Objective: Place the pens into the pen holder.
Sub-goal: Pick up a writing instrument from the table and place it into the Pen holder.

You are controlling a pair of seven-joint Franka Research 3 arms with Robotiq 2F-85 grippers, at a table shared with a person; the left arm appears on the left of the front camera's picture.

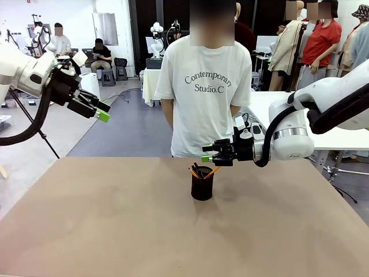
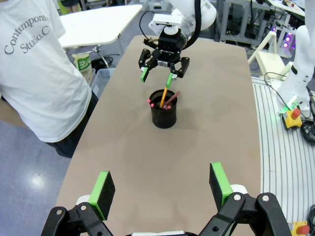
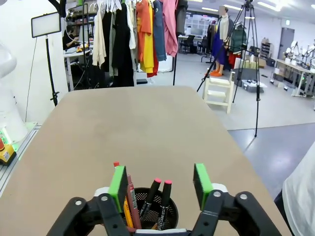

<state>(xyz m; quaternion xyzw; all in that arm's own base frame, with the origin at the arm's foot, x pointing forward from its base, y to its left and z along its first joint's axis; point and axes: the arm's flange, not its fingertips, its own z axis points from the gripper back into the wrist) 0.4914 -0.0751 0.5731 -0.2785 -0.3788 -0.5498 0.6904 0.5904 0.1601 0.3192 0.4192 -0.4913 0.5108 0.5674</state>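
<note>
Left gripper (image 2: 160, 189) nearest, raised off table's left side, jaws wide apart, nothing between. Pen holder (image 1: 202, 183) mid-table, upright, pens (image 2: 165, 98) standing inside, tips poking above rim. Right gripper (image 2: 162, 63) just above holder, jaws parted, grasping nothing. Risk: retreating finger snags protruding pencil, tips cup. Hard to tell: exact pen count inside mesh; holder's base cut off in right wrist view. Person (image 1: 203, 92) stands beyond far edge.

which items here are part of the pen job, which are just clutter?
Job:
- pen holder, black mesh cup, mid-table
- pens standing in it: yellow-orange pencil, dark reddish one, black markers with pink-red tips
- right hand, open, just above the holder
- left hand, open, raised off to the side

Not part of it:
- person standing at the far edge
- clothes rack beyond the table
</note>
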